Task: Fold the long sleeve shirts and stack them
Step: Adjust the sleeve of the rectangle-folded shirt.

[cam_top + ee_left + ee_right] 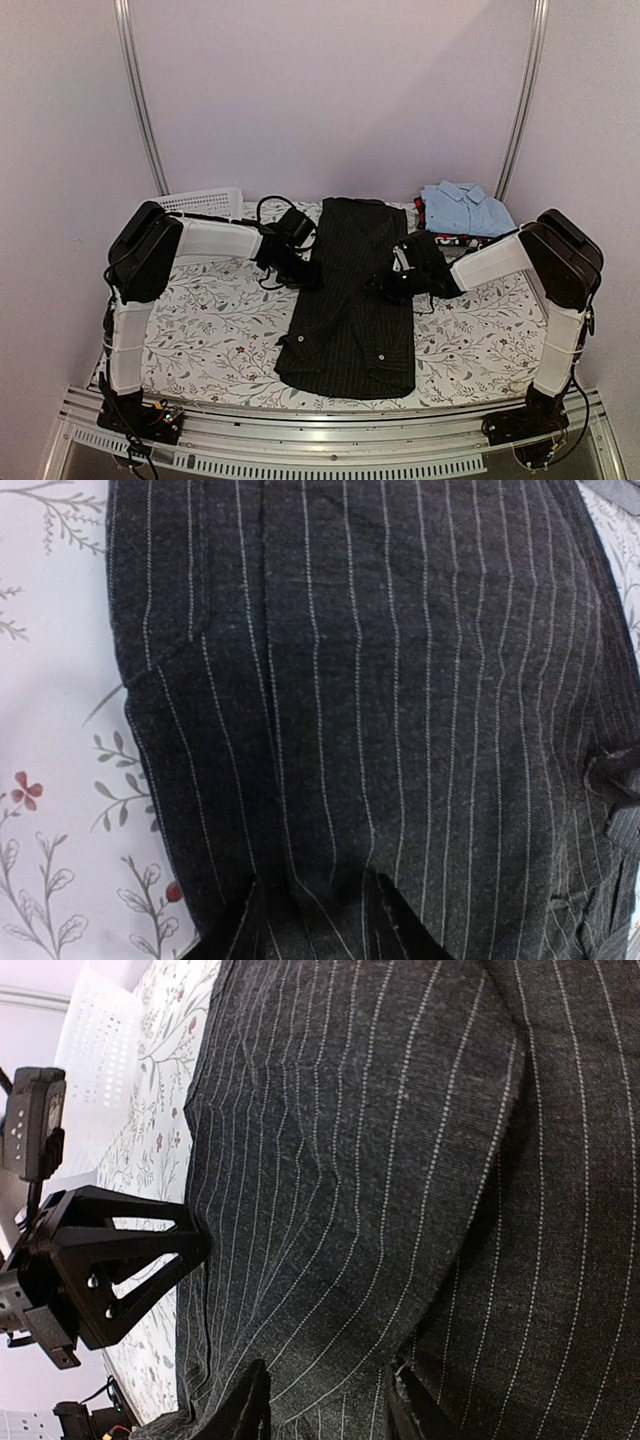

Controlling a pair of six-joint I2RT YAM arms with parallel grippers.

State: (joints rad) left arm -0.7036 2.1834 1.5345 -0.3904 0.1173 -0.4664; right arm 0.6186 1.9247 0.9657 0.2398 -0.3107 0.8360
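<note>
left gripper (315, 915) — narrow gap, fingers closing over black shirt (350, 680) cloth, left edge | right gripper (325, 1405) likewise, right edge | black shirt lies lengthwise on table (220, 330), middle | blue shirt (465, 208) — folded, far right corner

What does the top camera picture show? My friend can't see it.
A black pinstriped shirt lies on a flowery table, with the left gripper and right gripper at its long edges. A folded light blue shirt sits back right, a white basket back left.
</note>
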